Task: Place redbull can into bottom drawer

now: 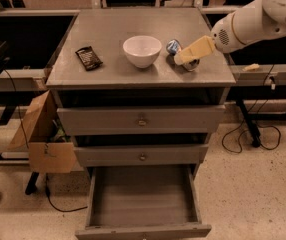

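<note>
The redbull can (173, 46) lies on its side on the grey cabinet top (108, 69), just right of the white bowl (142, 50). My gripper (183, 58) reaches in from the right on a white arm. Its cream-coloured finger (195, 50) lies over the can, and only the can's two ends show. The bottom drawer (142, 199) is pulled out below, and its grey floor is bare.
A dark flat snack wrapper (88, 57) lies at the left of the cabinet top. Two shut drawer fronts with round knobs (142, 121) sit above the open drawer. A cardboard box (40, 139) hangs at the cabinet's left. Cables (248, 139) lie on the floor at the right.
</note>
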Available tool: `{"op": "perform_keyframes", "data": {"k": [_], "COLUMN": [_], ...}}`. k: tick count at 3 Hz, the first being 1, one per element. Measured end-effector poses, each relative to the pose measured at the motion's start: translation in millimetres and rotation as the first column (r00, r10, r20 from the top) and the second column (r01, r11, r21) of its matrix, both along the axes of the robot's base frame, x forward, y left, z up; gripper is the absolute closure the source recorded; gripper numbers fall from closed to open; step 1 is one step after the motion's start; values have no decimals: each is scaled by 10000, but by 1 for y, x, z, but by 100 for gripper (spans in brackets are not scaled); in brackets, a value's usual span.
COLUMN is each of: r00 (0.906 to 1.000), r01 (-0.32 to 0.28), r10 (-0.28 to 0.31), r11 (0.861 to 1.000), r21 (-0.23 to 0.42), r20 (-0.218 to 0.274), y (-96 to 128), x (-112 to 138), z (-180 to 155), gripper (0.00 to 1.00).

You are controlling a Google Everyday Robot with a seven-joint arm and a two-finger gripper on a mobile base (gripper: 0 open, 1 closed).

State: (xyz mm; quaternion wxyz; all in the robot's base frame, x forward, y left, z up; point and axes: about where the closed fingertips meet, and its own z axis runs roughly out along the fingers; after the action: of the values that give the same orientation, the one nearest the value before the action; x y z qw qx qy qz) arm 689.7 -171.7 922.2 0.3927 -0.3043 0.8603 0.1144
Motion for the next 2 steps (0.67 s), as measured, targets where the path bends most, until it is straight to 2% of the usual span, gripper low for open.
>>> {"op": "perform_keyframes", "data": {"k": [2], "r00": [9986], "r01": [526], "r10": [-518], "r11": [9966], "r21": [632], "r20": [-137], "y": [9], "x": [19], "z": [-32], "gripper": [0]}}
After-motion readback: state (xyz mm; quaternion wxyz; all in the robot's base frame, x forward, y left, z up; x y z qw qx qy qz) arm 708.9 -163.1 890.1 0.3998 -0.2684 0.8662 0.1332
